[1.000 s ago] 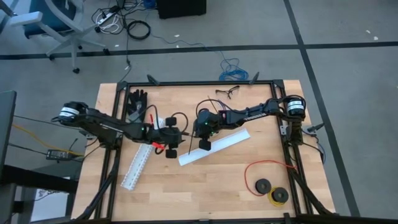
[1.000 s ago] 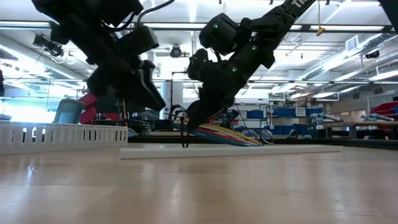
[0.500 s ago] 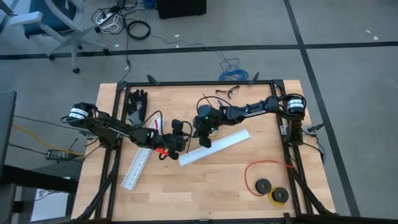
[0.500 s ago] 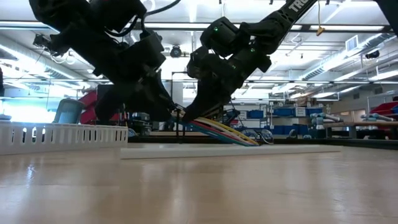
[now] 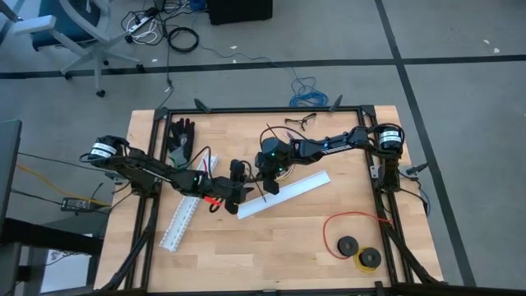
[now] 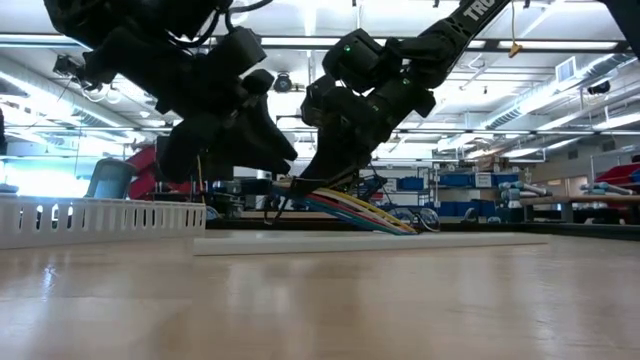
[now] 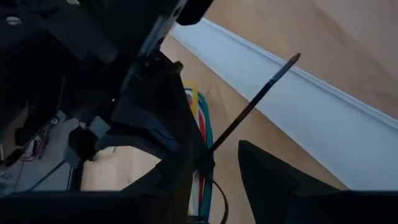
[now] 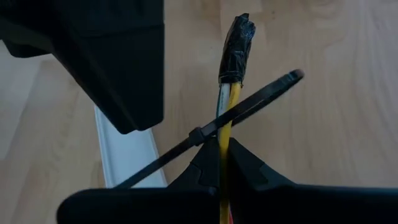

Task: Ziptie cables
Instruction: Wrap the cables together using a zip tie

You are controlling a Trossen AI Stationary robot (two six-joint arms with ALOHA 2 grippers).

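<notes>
Wooden and framed in black rails, the desk [image 5: 304,247] carries a smooth white strip under the meeting arms and a white slotted channel nearer the left edge; the channel has nothing lying in it. A black glove [image 5: 180,138] sits near the far rail, and a red wire loop [image 5: 355,222] with black spools [image 5: 357,250] lies well apart toward the right front. From above, both arms reach in low and nearly flat, meeting mid-desk. The right hand [image 8: 219,163] is closed on the cables [image 8: 222,124], whose dark taped end [image 8: 239,42] sticks out past the fingers, with a black ziptie [image 8: 214,129] looped across the bundle. The low view shows the coloured wires [image 6: 350,213] fanning down to the desk behind the smooth strip. The left hand [image 7: 214,167] sits just beside the bundle, its fingers parted around the ziptie's tail [image 7: 258,98], though I cannot tell whether they touch it.
</notes>
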